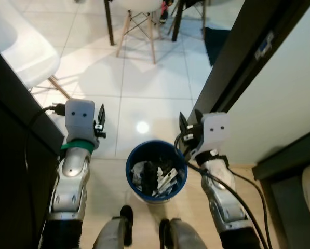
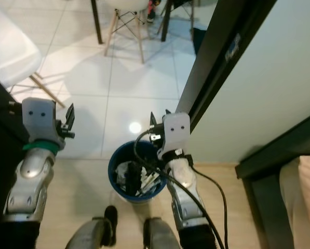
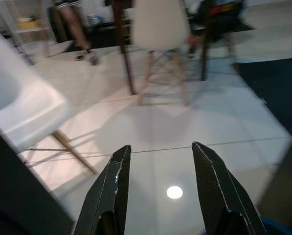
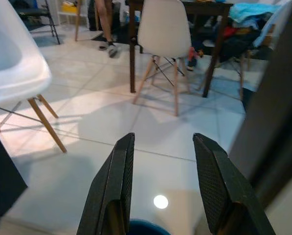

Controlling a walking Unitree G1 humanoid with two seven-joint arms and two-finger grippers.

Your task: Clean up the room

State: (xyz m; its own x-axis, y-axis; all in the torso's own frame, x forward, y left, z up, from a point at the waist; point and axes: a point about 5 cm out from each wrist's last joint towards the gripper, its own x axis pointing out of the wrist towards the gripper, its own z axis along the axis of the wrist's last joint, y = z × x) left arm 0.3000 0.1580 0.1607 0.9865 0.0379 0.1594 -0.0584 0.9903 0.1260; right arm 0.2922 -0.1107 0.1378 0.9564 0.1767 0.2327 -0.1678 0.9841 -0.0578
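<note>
Rubbish fills a blue bin (image 1: pixel 156 155) on the floor between the left gripper (image 3: pixel 160 169) and right gripper (image 4: pixel 163 161), both with jaws parted and empty.

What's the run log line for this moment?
left gripper: open, empty | right gripper: open, empty | blue bin: between arms, holds trash

Blue bin (image 1: pixel 136 158) — black and white scraps inside; white chair (image 4: pixel 164 29), pale glossy floor (image 1: pixel 155 83) — black pincer fingers (image 3: pixel 109 191).
</note>
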